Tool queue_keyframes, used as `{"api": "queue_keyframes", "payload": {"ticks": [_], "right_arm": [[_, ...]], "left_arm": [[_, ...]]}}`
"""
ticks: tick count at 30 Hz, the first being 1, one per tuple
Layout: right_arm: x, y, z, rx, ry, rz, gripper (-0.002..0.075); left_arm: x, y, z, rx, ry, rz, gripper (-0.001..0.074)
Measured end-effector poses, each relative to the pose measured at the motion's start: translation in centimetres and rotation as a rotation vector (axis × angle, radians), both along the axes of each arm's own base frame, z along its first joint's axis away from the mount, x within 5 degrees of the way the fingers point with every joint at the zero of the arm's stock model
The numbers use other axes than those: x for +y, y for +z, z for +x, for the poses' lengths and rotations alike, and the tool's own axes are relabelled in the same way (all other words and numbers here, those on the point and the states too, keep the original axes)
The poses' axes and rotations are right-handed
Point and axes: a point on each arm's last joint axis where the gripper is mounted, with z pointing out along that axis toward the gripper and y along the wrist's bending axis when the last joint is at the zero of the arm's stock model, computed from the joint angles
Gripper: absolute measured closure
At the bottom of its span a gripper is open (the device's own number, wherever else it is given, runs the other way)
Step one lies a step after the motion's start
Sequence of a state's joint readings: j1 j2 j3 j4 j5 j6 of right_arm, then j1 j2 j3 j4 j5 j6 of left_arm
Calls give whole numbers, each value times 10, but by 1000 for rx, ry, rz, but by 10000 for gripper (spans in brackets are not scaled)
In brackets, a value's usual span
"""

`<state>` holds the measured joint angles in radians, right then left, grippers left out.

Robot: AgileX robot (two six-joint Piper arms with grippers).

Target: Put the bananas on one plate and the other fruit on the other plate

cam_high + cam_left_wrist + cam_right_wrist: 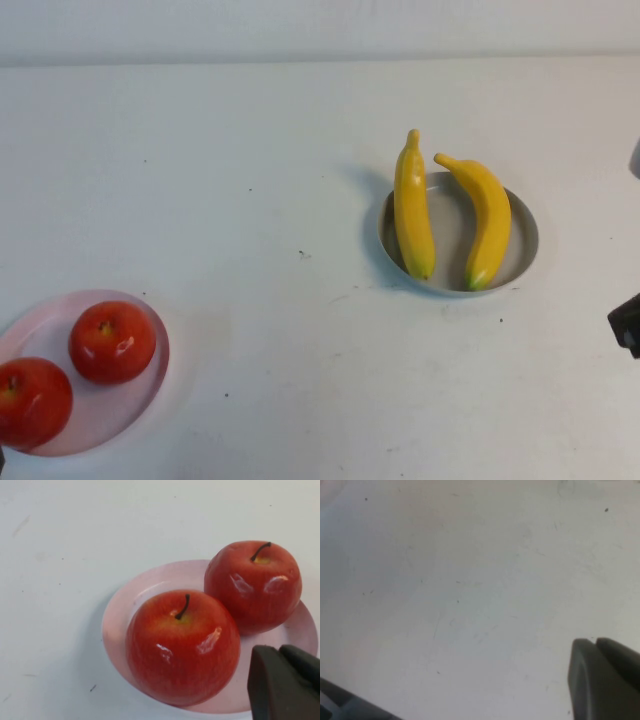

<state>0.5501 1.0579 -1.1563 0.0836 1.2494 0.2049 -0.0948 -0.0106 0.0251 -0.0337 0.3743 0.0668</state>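
Two yellow bananas (414, 205) (486, 217) lie side by side in the grey-blue plate (524, 243) at the right of the table. Two red apples (112, 341) (30, 400) sit in the pale pink plate (118, 403) at the front left. The left wrist view shows the apples (182, 645) (254, 584) in the pink plate (127, 605) too. My left gripper (281, 650) is shut and empty, just off the plate's near side. My right gripper (596, 641) is shut and empty over bare table; it shows at the right edge of the high view (627, 325).
The white table (250, 180) stretches between the two plates and to the back edge. The pink plate lies close to the table's front left corner.
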Motion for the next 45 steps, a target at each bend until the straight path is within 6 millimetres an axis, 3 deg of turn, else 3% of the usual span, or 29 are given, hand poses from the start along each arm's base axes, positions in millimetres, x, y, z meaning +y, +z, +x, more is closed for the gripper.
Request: {"api": "queue_keyframes", "payload": {"ticks": [5, 9, 15, 20, 28, 32, 37, 45], "right_arm": [[-11, 4, -15, -64, 48, -18, 741], [-19, -8, -23, -151, 38, 19, 741], [-48, -56, -30, -456, -68, 88, 741], [-80, -102, -52, -729, -251, 78, 741], [-96, -160, -82, -974, -431, 128, 741], [-97, -179, -87, -1000, -447, 147, 742], [-97, -182, -92, -1017, -440, 155, 742], [-93, -200, -97, -846, -374, 84, 742]], "left_arm": [[0, 0, 0, 0, 0, 0, 740], [0, 0, 0, 0, 0, 0, 740], [0, 0, 0, 0, 0, 0, 740], [0, 0, 0, 0, 0, 0, 740], [0, 0, 0, 0, 0, 0, 740], [0, 0, 0, 0, 0, 0, 740], [0, 0, 0, 0, 0, 0, 740], [0, 0, 0, -2, 0, 0, 740]]}}
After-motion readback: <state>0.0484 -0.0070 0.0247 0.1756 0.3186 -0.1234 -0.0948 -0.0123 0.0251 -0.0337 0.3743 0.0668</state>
